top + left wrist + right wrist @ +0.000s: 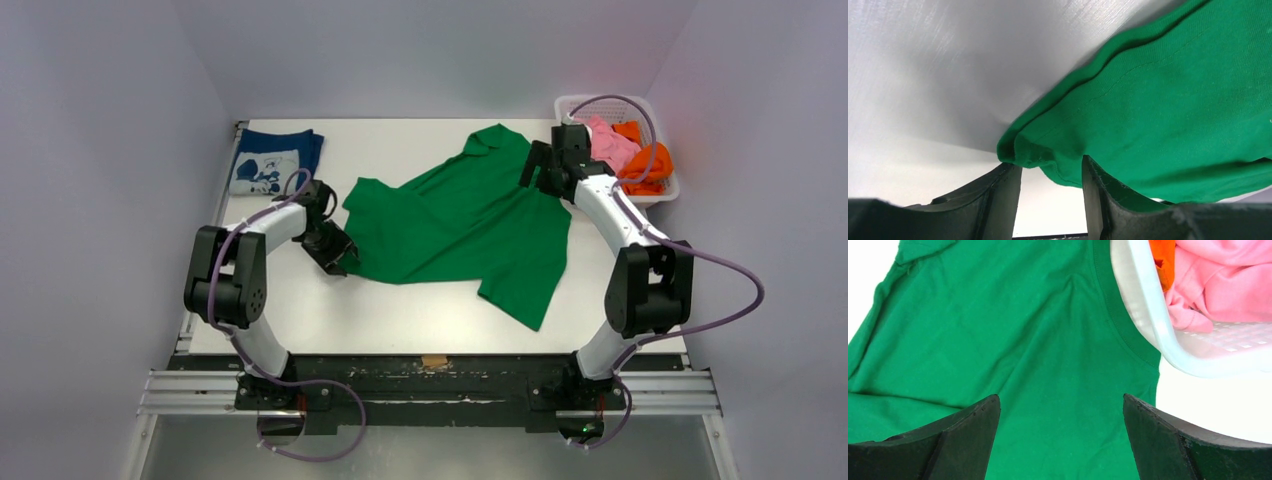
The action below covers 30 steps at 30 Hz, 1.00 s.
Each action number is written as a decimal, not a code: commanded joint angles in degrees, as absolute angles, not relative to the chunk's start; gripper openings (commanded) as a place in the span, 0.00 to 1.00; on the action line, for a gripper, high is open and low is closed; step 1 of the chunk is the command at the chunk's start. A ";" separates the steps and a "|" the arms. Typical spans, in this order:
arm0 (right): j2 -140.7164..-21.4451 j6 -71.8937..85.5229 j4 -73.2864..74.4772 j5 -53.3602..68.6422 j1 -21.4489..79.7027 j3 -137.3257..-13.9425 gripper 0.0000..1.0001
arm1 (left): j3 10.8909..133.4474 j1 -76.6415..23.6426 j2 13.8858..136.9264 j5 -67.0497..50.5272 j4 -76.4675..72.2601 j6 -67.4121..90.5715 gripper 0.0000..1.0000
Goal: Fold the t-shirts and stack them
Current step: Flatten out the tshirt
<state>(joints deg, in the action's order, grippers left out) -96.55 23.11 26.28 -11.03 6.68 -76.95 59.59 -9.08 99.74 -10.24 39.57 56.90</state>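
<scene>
- While the green t-shirt (460,225) sprawls rumpled mid-table, the navy t-shirt (272,160) lies folded far-left; a lopsided pull would likely bunch the green one.
- Left wrist: the left gripper (1049,162) stands half apart astride the doubled hem; the thin knit could slip out.
- Right wrist: the right gripper (1062,397) gapes wide over smooth cloth and could snag the rigid basket (1145,315).

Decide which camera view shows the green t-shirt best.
The top external view: the whole green t-shirt lies spread out, sleeves and hem visible. The left wrist view shows only one edge by the left hand; the right wrist view, just a patch beside the basket.
</scene>
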 commanded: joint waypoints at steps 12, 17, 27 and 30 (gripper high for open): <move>-90.75 23.71 29.19 -10.41 6.47 -74.61 0.89 | 59.41 -10.74 102.05 -4.73 36.62 60.13 0.00; -87.06 24.81 35.33 -12.30 11.08 -69.53 0.88 | 58.57 -11.95 97.95 -3.65 38.62 57.39 0.00; -79.49 36.60 48.20 -10.94 24.19 -53.22 0.81 | 60.72 -16.81 93.10 3.76 43.84 50.21 0.00; -78.00 38.28 49.10 -10.37 26.15 -49.33 0.78 | 60.86 -17.87 93.28 4.65 44.39 49.47 0.00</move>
<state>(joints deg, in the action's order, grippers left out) -81.21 32.84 45.19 -11.60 24.01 -53.06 59.57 -16.36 95.07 0.38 42.06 52.64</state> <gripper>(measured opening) 0.800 0.011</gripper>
